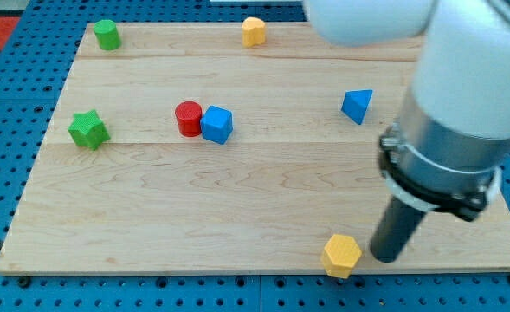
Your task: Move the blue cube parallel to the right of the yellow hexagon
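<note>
The blue cube sits left of the board's middle, touching the red cylinder on its left. The yellow hexagon lies at the board's bottom edge, right of centre. My tip stands just right of the yellow hexagon, a small gap apart, far from the blue cube. The dark rod rises into the large grey and white arm at the view's right.
A blue triangle lies at the right of the board. A green star is at the left, a green cylinder at the top left, a second yellow block at the top edge. The wooden board rests on blue pegboard.
</note>
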